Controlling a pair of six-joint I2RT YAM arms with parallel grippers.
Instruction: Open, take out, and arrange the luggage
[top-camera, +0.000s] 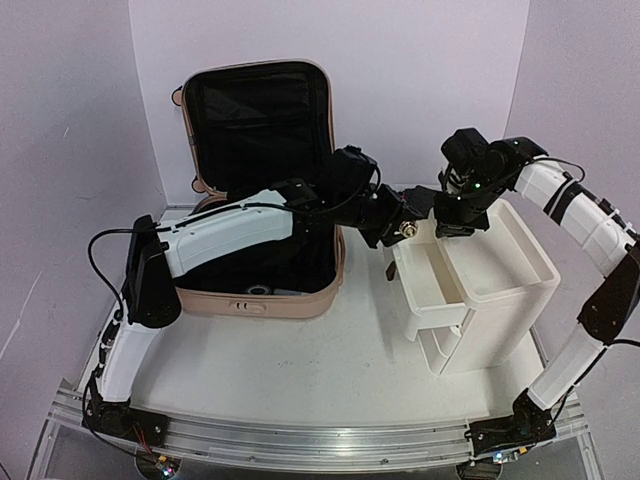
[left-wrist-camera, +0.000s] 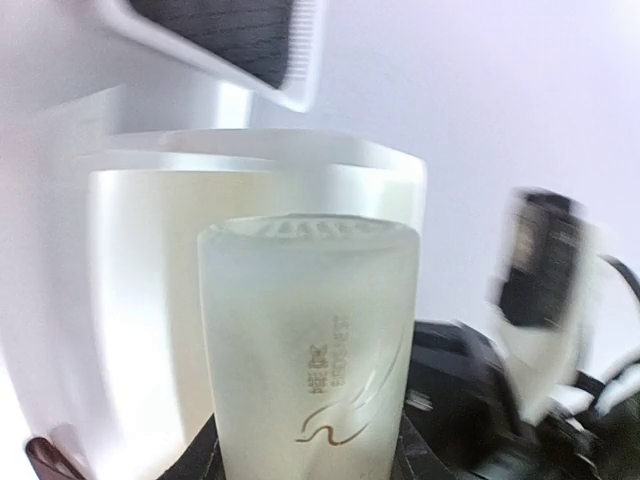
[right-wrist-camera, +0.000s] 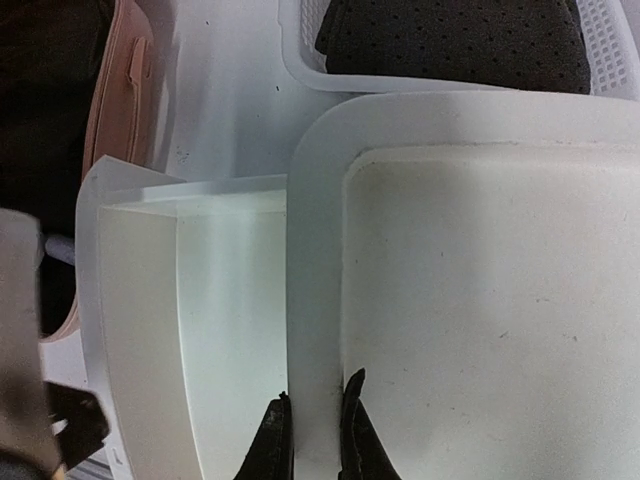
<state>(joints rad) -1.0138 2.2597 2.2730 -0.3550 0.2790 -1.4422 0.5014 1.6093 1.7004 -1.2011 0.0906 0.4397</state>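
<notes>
The pink suitcase (top-camera: 262, 300) sits at the back left of the table (top-camera: 330, 370), open, its lid standing upright against the wall with the black lining facing forward (the lower shell lies flat, its front wall towards the arm bases). The left arm reaches across the open shell to the right. The left gripper (top-camera: 398, 228) hangs past the suitcase's right edge, just beside the pulled-out drawer. Its wrist view shows it closed on a frosted white bottle (left-wrist-camera: 310, 350), which lies tipped over between the dark fingers with brown lettering on its side; the drawer's pale wall is right behind it.

The top drawer (top-camera: 425, 285) is drawn out to the left of the white drawer cabinet (top-camera: 520, 290). The right gripper (right-wrist-camera: 312, 425) sits at the cabinet's top, its two dark fingers nearly together and pinching the cabinet's top rim, one finger on the drawer side and one on the lid side.

Beyond the cabinet the right wrist view shows a white mesh basket (right-wrist-camera: 300, 60) holding a black perforated item (right-wrist-camera: 450, 40).
</notes>
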